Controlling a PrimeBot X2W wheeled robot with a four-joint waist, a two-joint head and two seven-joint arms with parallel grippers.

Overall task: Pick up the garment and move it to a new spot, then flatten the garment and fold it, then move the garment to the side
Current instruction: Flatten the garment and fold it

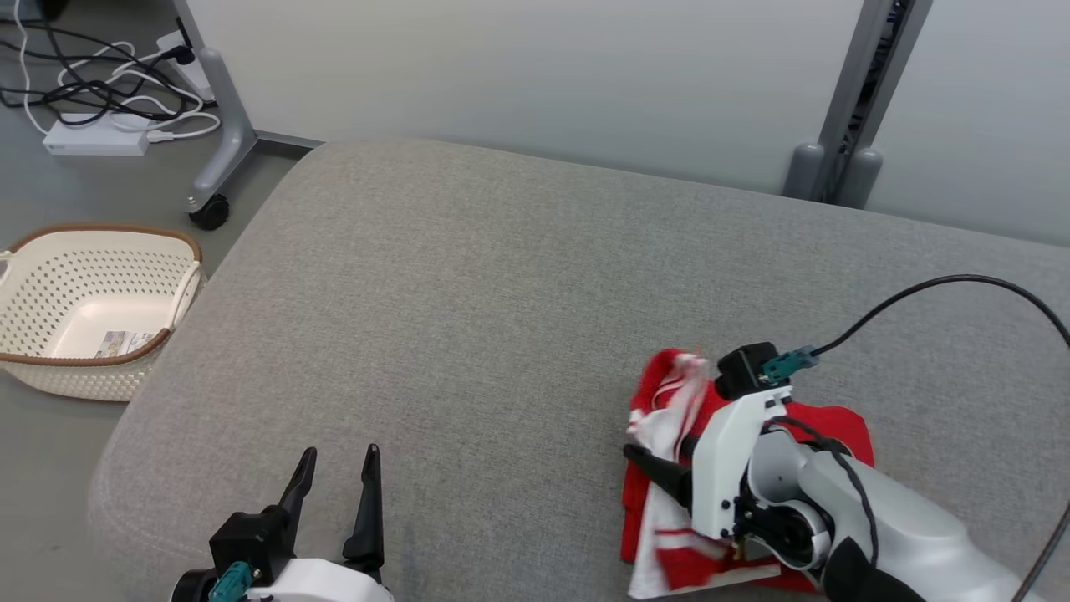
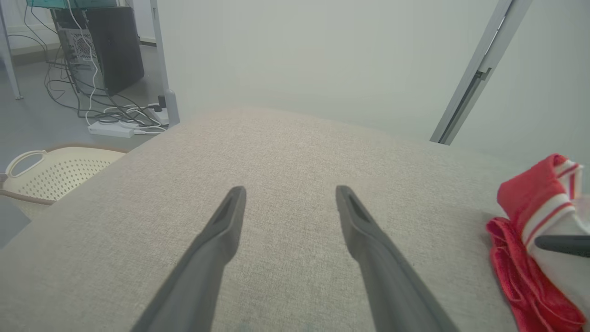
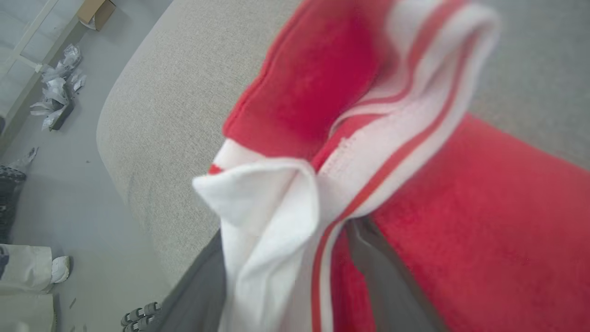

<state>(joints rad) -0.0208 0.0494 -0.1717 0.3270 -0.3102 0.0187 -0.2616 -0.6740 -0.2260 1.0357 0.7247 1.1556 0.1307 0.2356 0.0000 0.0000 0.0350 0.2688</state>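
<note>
In the head view, a cream perforated basket (image 1: 50, 368) with a brown rim stands on the floor at 9 o'clock, just beside the grey padded surface (image 1: 501, 293), with a white power strip (image 1: 96, 138) and tangled cables beyond it at 10 o'clock. At 7 o'clock the left gripper (image 1: 341, 451) hovers over the near edge of the surface, its 2 dark fingers spread wide with nothing between them but bare fabric. At 4 o'clock the red and white garment (image 1: 669, 401) lies bunched on the surface, near the front edge. One fold, with a white band and red stripes, stands up from the heap. The right gripper (image 3: 288, 240) is down on the garment, fingers splayed apart. In the right wrist view, the white fold hangs loosely between them, blurred, not pinched.
</note>
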